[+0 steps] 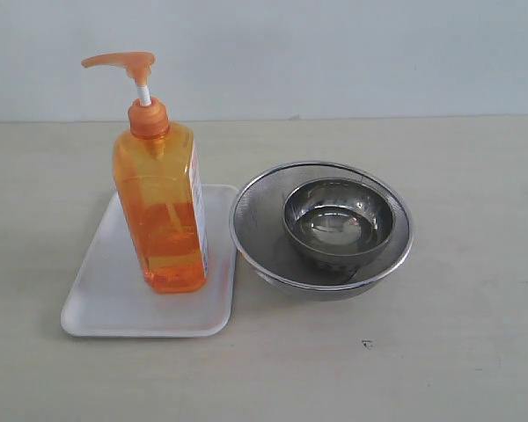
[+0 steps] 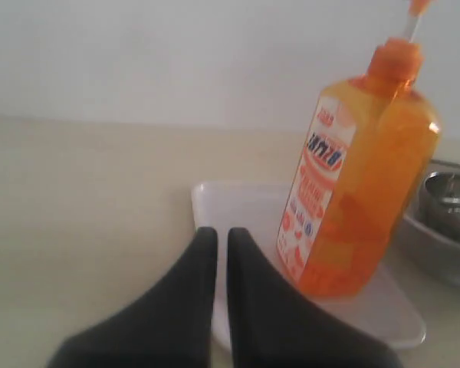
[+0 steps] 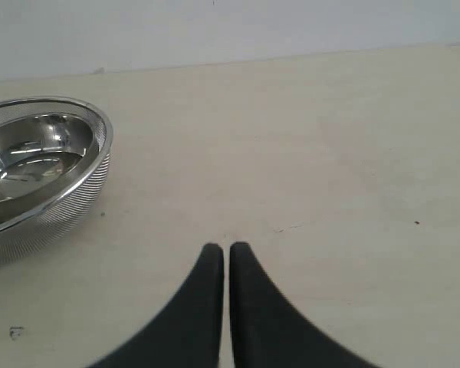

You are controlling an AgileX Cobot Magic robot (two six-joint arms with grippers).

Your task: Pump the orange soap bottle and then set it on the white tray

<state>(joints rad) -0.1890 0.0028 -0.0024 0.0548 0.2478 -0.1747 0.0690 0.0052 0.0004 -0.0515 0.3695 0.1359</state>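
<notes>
Exterior view: orange soap bottle (image 1: 163, 211) upright on the white tray (image 1: 106, 299), beside nested steel bowls (image 1: 339, 220) on the counter (image 1: 475, 334).
Shows left gripper (image 2: 221, 234) closed, empty, near the tray's edge; right gripper (image 3: 226, 249) closed, empty, over bare counter.

Soft, even, fairly bright light fills all three views. In the exterior view the white tray (image 1: 101, 303) throws a faint shadow onto the worktop (image 1: 458, 352) along its near edge, and the orange soap bottle (image 1: 163, 220) glows translucent. The inner steel bowl (image 1: 339, 220) carries pale reflections. The left wrist view is hazy, the bottle's label lettering smeared; the left gripper's two fingers show as featureless black, edges soft.
</notes>
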